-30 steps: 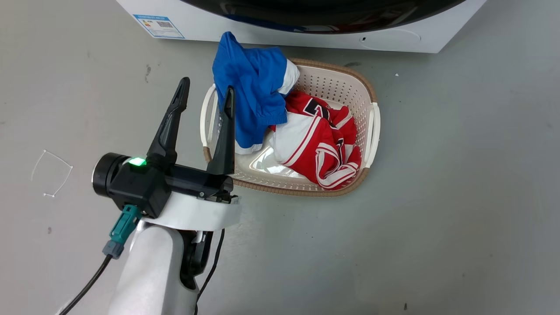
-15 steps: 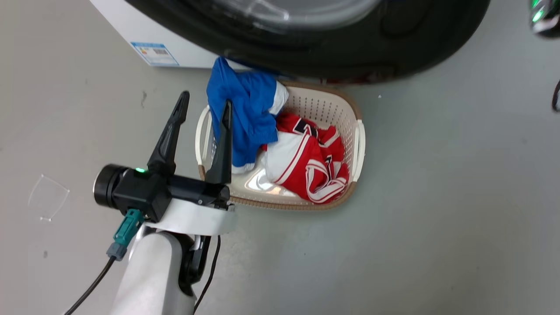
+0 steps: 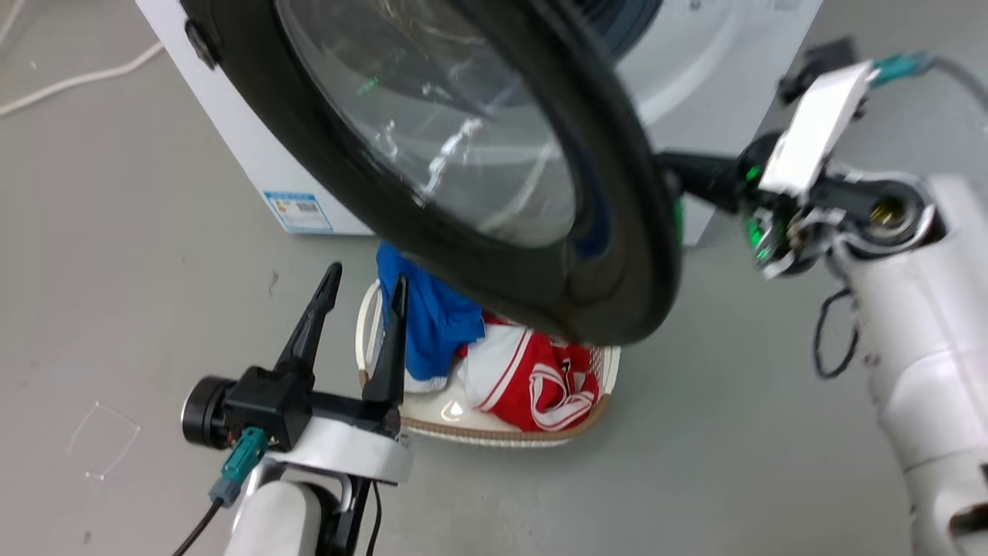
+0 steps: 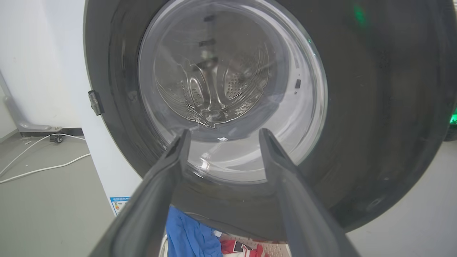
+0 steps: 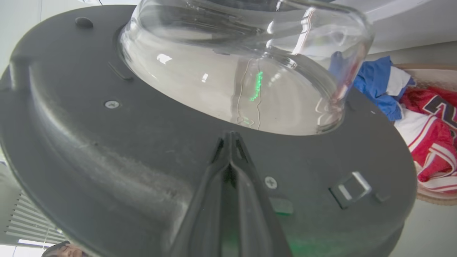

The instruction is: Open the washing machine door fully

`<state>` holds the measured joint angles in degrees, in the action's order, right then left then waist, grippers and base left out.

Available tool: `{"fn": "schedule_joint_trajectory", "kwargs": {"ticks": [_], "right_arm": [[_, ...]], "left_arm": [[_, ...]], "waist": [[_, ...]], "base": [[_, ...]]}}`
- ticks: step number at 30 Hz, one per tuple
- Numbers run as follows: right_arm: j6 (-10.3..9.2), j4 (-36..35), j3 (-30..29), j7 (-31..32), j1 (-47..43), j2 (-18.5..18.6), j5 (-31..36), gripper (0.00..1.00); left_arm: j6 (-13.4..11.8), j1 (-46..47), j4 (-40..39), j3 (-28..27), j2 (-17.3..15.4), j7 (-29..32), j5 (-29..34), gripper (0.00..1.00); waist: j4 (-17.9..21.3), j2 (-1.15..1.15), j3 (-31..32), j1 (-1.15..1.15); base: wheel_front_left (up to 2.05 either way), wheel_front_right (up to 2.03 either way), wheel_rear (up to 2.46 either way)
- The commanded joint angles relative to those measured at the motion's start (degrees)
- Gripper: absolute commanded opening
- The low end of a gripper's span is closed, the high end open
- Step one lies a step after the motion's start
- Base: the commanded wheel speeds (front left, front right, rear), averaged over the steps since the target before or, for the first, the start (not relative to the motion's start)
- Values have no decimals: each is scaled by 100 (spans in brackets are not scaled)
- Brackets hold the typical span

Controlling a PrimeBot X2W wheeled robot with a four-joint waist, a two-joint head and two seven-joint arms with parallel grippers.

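The washing machine door [image 3: 494,262], a glossy black disc with a bulging clear glass bowl, stands partly swung out from the white machine [image 3: 247,154] and overhangs the basket. My right gripper [image 3: 675,174] reaches behind the door's right edge. In the right wrist view this gripper [image 5: 231,137] is shut, its tips against the door's inner black face [image 5: 107,150] just below the glass bowl. Lower left, my left gripper [image 3: 366,274] is open and holds nothing. In the left wrist view that gripper [image 4: 224,132] points at the door's outer glass [image 4: 375,107] without touching it.
A beige laundry basket [image 3: 494,434] sits on the grey floor under the door, holding a blue garment [image 3: 432,316] and a red and white one [image 3: 540,378]. A white cable [image 3: 77,77] lies on the floor to the left of the machine.
The head camera has tilted upward. The door has swung outward from the machine front over the basket, and my right arm has come into view behind it. The left gripper stays open.
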<state>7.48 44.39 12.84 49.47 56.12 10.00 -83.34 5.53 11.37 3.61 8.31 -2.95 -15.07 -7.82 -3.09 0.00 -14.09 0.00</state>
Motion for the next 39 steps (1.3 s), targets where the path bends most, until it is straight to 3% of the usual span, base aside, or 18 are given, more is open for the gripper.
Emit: {"fn": "schedule_joint_trajectory", "kwargs": {"ticks": [1, 11, 22, 31, 39], "right_arm": [[3, -101, 65, 54, -274, -162, -65, 0], [3, -589, 369, 160, -1238, -600, -265, 0], [3, -1083, 600, -227, -1728, -718, -468, 0], [3, -1930, -55, -1838, -2377, -615, -276, 0], [3, -3085, -890, -3118, -3627, -349, -185, 0]], "left_arm": [[2, -152, 36, -44, 8, -15, -24, 100], [38, -557, 214, 11, 9, -15, -79, 100], [23, -681, 246, 39, 9, -16, -143, 100], [1, -746, 242, -19, 9, -16, -164, 100], [38, -772, 315, -52, 9, -15, -70, 100]], "waist": [[25, 0, 340, 0], [-75, 0, 929, 0], [-105, 0, 1052, 0], [34, 0, 1084, 0], [152, 0, 1147, 0]], "base": [[0, 0, 0], [0, 0, 0], [0, 0, 0], [0, 0, 0], [0, 0, 0]]}}
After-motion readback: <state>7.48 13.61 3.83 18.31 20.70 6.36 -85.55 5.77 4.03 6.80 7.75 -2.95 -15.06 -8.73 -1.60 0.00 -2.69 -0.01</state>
